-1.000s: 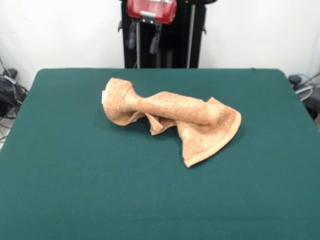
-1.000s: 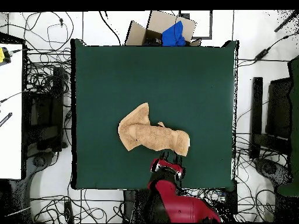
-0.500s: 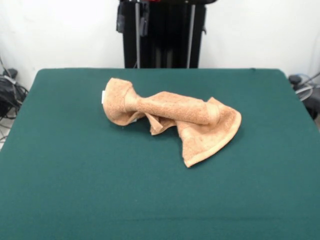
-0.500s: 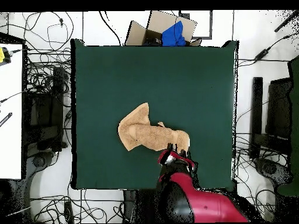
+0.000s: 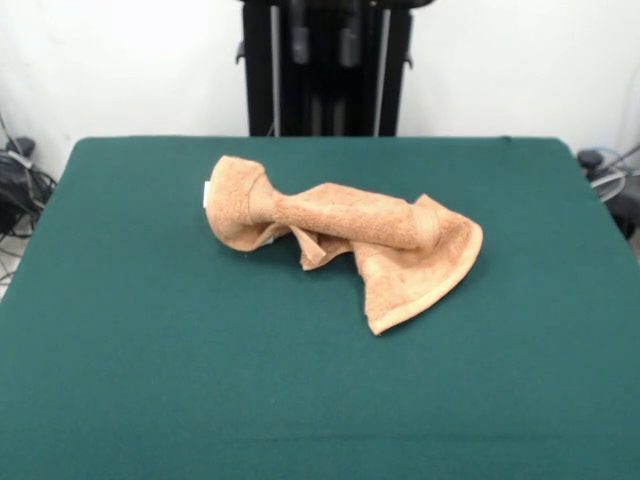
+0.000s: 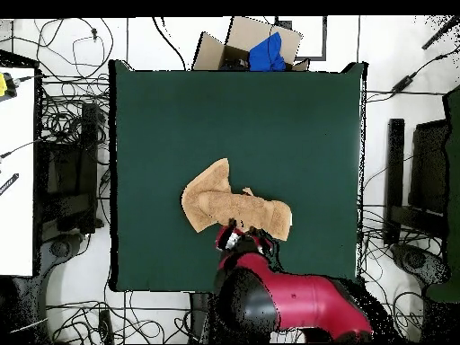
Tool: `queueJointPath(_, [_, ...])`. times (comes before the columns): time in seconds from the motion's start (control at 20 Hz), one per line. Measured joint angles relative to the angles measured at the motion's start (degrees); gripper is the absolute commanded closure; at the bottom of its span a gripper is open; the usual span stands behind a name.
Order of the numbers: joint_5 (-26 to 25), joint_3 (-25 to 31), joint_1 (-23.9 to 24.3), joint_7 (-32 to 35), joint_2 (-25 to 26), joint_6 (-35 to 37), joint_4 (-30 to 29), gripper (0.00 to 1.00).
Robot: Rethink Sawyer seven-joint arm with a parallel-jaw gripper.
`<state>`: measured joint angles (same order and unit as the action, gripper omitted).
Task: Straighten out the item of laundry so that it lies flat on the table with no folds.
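a: while the towel (image 5: 340,238) lies twisted near the middle of the table (image 5: 150,380), treat the task as barely begun. you will see a tight roll running across its middle, a bunched knob at one end with a small white tag (image 5: 207,194), and a flatter hemmed flap spread on the cloth at the other end.

b: where is the gripper?

a: in the overhead view the gripper (image 6: 241,240) sits at the towel's edge on the robot's side, just over the rolled part, with the red arm (image 6: 296,301) behind it. in the front view only two dark tips show at the top edge, high above the table. the jaws are apart, and nothing shows the towel being held.

b: which step is this?

a: judge it as the approach before a first pick. no corner has been lifted and every fold is in place.

b: what does the next move call for?

a: you should pick a free edge rather than the roll itself. the hemmed flap looks the easiest to catch, since its border lies open on the table. a pull away from the knobbed end would likely unwind the twist. watch that the roll does not simply drag along as one lump; terry cloth tends to cling to itself.
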<state>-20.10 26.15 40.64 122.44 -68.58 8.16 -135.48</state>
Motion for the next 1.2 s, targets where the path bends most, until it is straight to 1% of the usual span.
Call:
queueJointPath(0.05, [-0.37, 0.5, -1.77, 0.0, -0.21, 0.01, -0.04, 0.0])
queueJointPath(0.15, [-0.4, 1.12, -2.32, 0.0, -0.69, 0.07, -0.07, 0.0])
queueJointPath(0.45, [-0.4, 3.81, -1.91, 0.0, -2.59, 0.06, -0.2, 0.0])
queueJointPath(0.85, [0.05, 5.54, -1.87, 0.0, -4.97, 0.38, -0.29, 0.0])
queueJointPath(1.2, [-0.11, 5.22, -3.38, 0.0, -4.53, 1.42, 0.36, 0.0])
